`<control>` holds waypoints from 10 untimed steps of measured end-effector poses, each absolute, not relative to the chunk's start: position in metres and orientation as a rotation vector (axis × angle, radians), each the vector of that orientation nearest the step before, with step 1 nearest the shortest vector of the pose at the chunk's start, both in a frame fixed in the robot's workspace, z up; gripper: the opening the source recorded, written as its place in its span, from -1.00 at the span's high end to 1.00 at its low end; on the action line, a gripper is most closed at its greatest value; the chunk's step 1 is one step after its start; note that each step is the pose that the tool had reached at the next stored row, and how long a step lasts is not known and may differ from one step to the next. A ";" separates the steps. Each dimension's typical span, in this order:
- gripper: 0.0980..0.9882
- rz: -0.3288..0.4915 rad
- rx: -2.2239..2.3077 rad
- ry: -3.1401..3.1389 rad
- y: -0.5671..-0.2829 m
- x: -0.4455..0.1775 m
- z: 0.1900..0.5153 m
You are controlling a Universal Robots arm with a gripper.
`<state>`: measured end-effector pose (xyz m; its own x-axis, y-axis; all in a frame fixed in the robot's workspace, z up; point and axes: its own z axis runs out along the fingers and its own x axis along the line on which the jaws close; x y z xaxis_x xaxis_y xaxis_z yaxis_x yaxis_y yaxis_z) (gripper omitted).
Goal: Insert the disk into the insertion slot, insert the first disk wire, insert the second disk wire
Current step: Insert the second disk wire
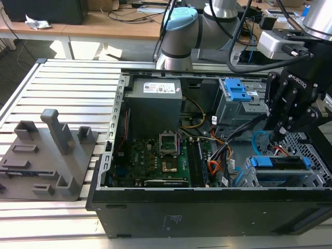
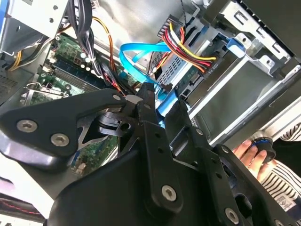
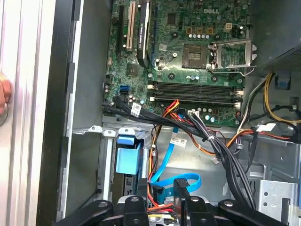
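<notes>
exterior view's lower right: the disk half hidden in the insertion slot, my gripper just above; whether it clamps the blue cable i cannot tell.

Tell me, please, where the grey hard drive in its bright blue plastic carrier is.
In the exterior view's lower right, the grey hard drive sits in the silver perforated sheet-metal cage, just below the black pincer.

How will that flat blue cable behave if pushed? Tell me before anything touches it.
Probably floppy: the flat blue cable loops and folds as a thin ribbon in the second wrist view, so a push would likely bend it, not shift it whole. Likely light for its length. Its smooth curves suggest it may spring back.
</notes>
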<state>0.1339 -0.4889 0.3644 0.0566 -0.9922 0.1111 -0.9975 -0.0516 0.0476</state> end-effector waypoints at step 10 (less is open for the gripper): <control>0.44 0.085 2.199 -2.069 -0.489 0.136 0.358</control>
<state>0.1355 -0.4889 0.3577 0.0637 -0.9903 0.1235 -0.9971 -0.0580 0.0493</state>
